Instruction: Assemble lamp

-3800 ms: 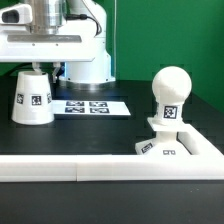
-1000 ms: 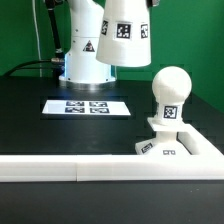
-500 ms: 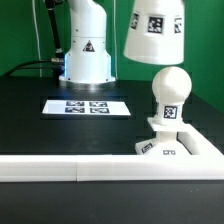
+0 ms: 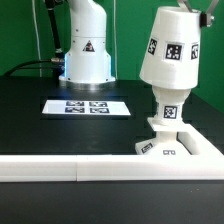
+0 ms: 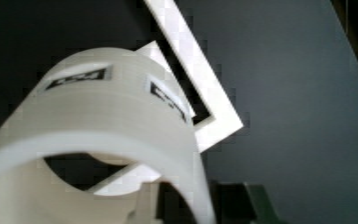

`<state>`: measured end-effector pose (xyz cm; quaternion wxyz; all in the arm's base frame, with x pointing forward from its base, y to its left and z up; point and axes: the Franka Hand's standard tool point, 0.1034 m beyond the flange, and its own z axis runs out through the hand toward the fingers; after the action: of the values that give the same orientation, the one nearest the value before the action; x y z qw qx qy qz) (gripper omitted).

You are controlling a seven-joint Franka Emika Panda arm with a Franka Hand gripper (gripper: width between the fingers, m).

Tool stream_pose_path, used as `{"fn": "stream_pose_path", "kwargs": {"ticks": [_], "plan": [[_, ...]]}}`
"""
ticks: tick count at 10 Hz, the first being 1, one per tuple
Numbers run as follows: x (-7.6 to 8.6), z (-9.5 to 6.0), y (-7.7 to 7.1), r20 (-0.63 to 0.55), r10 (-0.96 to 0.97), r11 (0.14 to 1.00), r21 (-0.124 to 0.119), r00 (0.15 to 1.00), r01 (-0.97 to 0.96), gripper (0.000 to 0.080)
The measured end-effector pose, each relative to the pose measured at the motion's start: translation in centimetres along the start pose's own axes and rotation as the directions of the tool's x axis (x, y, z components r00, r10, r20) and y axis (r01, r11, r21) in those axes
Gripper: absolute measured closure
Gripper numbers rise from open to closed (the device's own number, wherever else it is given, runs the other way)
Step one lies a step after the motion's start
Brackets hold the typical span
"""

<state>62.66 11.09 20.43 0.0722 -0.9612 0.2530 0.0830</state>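
The white tapered shade (image 4: 172, 52) hangs tilted at the exterior view's right, its wide rim lowered over the top of the ball-shaped bulb. Only the bulb's neck with its marker (image 4: 168, 112) shows below the rim. The bulb stands on the flat angular base (image 4: 165, 148). My gripper (image 4: 195, 6) is shut on the shade's upper end, mostly cut off by the frame's top edge. In the wrist view the shade (image 5: 105, 120) fills the lower left of the picture, with my gripper (image 5: 190, 200) clamped on its wall.
The marker board (image 4: 88, 105) lies on the black table at the exterior view's left. The robot column (image 4: 87, 45) stands behind it. A white rail (image 4: 70, 168) runs along the front and wraps the base; it also shows in the wrist view (image 5: 190, 60).
The shade was lifted off the table at the left, carried to the right, and has now come down over the bulb's top.
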Motion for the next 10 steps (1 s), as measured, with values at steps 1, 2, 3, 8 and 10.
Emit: {"fn": "stream_pose_path", "kwargs": {"ticks": [1, 2, 3, 8, 10], "plan": [[-0.1, 0.6, 0.0, -0.003, -0.001, 1.000, -0.002, 1.000, 0.001, 0.0754], [-0.2, 1.2, 0.1, -0.002, -0.009, 1.000, -0.005, 1.000, 0.009, 0.0754], [-0.2, 2.0, 0.1, 0.005, -0.016, 1.000, -0.012, 1.000, 0.016, 0.0754], [0.3, 5.4, 0.7, 0.019, -0.021, 0.999, -0.035, 1.000, 0.021, 0.0754], [0.4, 5.4, 0.9, 0.021, -0.017, 0.999, -0.036, 1.000, 0.018, 0.0754]]}}
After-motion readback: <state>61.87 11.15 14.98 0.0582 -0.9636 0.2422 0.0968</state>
